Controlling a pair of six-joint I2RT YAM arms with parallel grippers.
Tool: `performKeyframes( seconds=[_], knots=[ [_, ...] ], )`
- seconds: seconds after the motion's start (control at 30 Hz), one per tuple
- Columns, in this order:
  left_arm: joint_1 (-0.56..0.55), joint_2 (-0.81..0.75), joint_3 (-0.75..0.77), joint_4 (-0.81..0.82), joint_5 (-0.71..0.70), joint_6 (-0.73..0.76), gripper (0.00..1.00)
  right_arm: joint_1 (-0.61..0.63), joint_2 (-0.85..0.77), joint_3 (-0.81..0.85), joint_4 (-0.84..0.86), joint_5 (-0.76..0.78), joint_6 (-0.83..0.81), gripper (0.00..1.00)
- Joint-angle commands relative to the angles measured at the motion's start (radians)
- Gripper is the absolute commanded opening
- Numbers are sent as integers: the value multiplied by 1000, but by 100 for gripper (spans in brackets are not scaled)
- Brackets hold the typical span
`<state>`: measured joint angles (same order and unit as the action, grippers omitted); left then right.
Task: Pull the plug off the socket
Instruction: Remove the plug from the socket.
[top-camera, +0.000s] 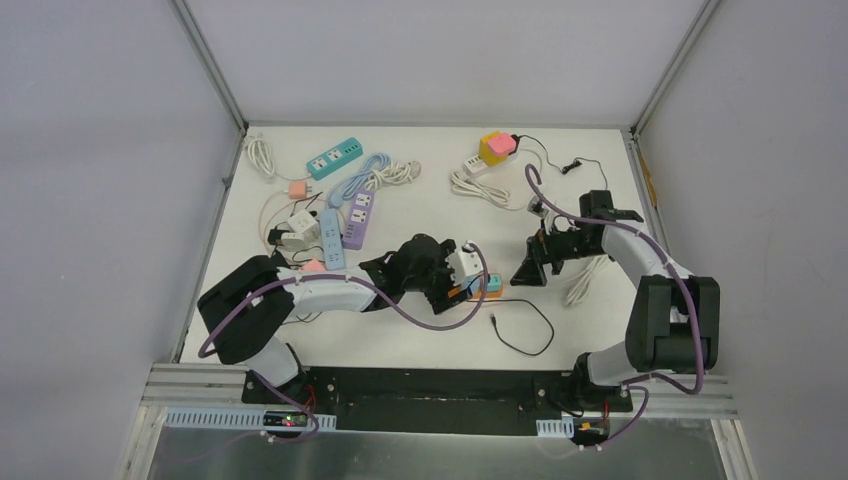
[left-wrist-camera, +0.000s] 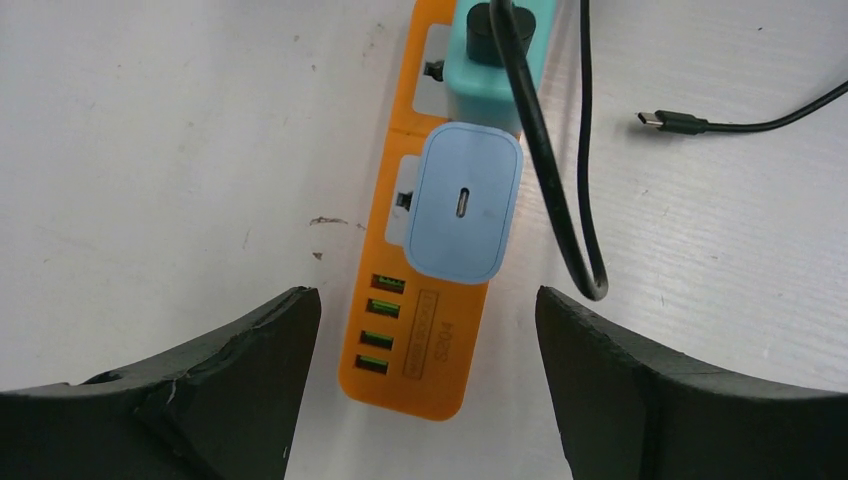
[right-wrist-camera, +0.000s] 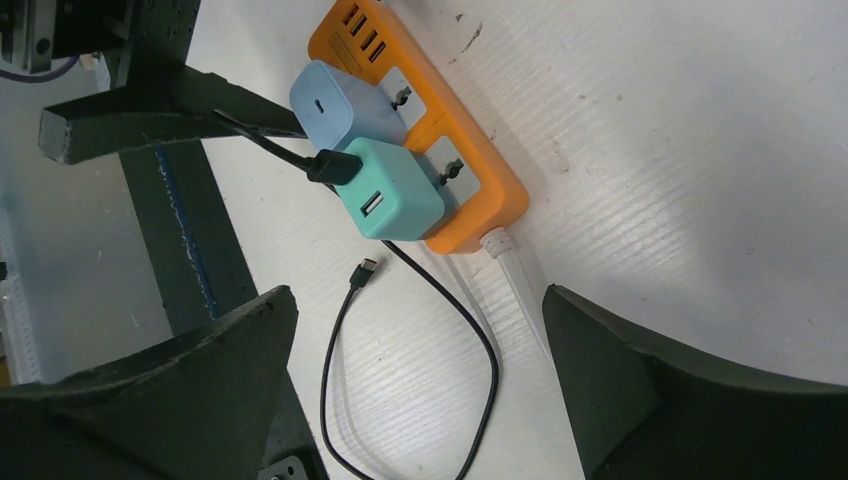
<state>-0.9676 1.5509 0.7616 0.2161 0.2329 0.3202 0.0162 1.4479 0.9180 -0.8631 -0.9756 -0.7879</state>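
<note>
On the surface (left-wrist-camera: 150, 150), a blue plug (left-wrist-camera: 465, 205) sits in the orange power strip (left-wrist-camera: 450, 380); left claw (left-wrist-camera: 428, 300) wide above it, right claw (right-wrist-camera: 418, 295) wide nearby.

Look between the two fingers of your left pincer (left-wrist-camera: 428, 305). The orange power strip (left-wrist-camera: 397, 388) lies there. On its end, just beside the four green ports (left-wrist-camera: 378, 323), you can see a small box (left-wrist-camera: 421, 335) with tiny letters in it. They are too small to read. Next to that box stand bigger marks (left-wrist-camera: 447, 342) that look like "S304", but you cannot be sure of them. Nothing else in your three views has words or numbers you can read.
</note>
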Motion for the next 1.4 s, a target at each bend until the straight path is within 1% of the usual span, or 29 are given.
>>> performKeyframes(
  seconds=[0.0,0.17,0.4,0.47,0.6,0.73,0.87,1.0,1.07,1.37],
  knots=[
    [-20,29,54,86,-5,28,80,-6,27,42,20,-55,47,97],
    [-31,60,49,158,2,38,79,-9,52,48,18,-37,55,96],
    [-30,100,88,183,24,23,73,-12,96,59,26,-18,103,95],
    [-30,111,98,190,28,17,71,-13,116,68,27,-12,127,93],
    [-30,125,101,202,40,7,67,-13,157,94,32,-2,191,85],
    [-30,134,107,192,53,4,58,-13,182,107,32,-21,226,80],
    [-29,140,108,189,60,-2,39,-13,193,108,51,-39,267,72],
    [-31,145,110,187,65,-4,27,-6,203,103,66,-30,296,66],
    [-30,150,114,180,68,-3,24,6,213,106,68,-15,303,64],
    [-30,170,133,156,90,-5,7,80,267,149,47,16,326,64]
  ],
)
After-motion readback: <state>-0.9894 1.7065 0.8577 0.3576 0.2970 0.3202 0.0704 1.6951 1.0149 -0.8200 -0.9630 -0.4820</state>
